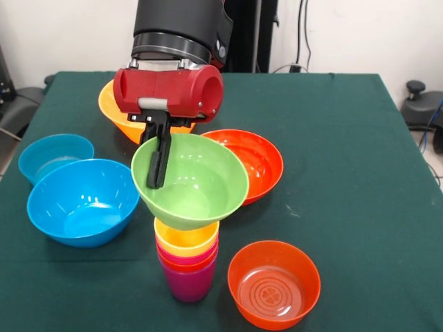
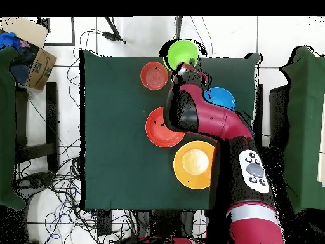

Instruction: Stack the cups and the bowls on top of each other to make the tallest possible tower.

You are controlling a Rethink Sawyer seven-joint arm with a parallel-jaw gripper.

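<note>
The tower [image 1: 187, 266] stands near the table's front: a purple base cup [image 1: 188, 285], then orange-red and crimson rims, with the yellow cup [image 1: 185, 238] on top. The small green bowl [image 1: 197, 183] is right over the yellow cup, tilted a little; its underside is still above the cup's rim. My gripper [image 1: 158, 173] comes down from above and is shut on the bowl's left rim, with one black finger [image 1: 159, 162] inside the bowl. In the overhead view the green bowl [image 2: 181, 54] shows at the table's far edge, and the arm hides the tower.
The large blue bowl [image 1: 83, 200] and the small blue bowl [image 1: 55, 155] sit left of the tower. The red-orange shallow bowl [image 1: 255, 162] is behind it, the small translucent orange bowl [image 1: 273, 283] is right of it, and the large orange-yellow bowl [image 1: 111, 104] is behind the gripper.
</note>
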